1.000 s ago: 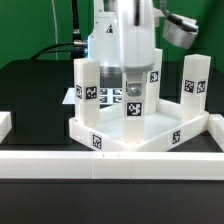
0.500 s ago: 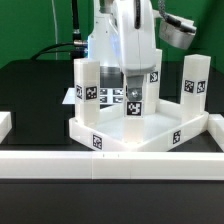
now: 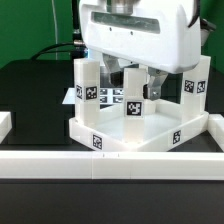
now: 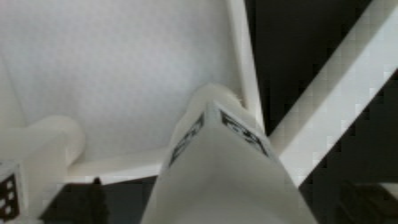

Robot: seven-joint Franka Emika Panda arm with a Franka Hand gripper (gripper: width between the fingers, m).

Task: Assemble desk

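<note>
Legs first, and we start right at the tool: the arm's two-finger gripper (image 3: 135, 75) hangs directly over a short square-section white plastic leg (image 3: 134, 98) bearing a black-and-white tag, and its fingers reach down either side of that leg's top. They are merely bracketing it, not pinching it, and the wrist view shows only the leg (image 4: 217, 150) rising up close beneath the camera.

Just below the gripper sits the large shallow white tray-like tabletop (image 3: 120, 135), lying with its hollow side up, and this leg stands upright in it, at the near corner. To one side of the tool, toward the exterior view's left, a second white tagged leg (image 3: 87, 88) stands upright at a corner of the tray. To the other side, toward the exterior view's right, a third white tagged leg (image 3: 194, 84) stands too, though we cannot say whether it is seated in a socket or just beside the tray.

Beyond the tool, flat on the dark table, lies the marker board (image 3: 108, 96), partly hidden by the legs.

By our reckoning we are around the middle: four legs up, one now hidden behind the gripper, the one under the gripper apparently being seated or tightened. Fixing that one is what looks left.
</note>
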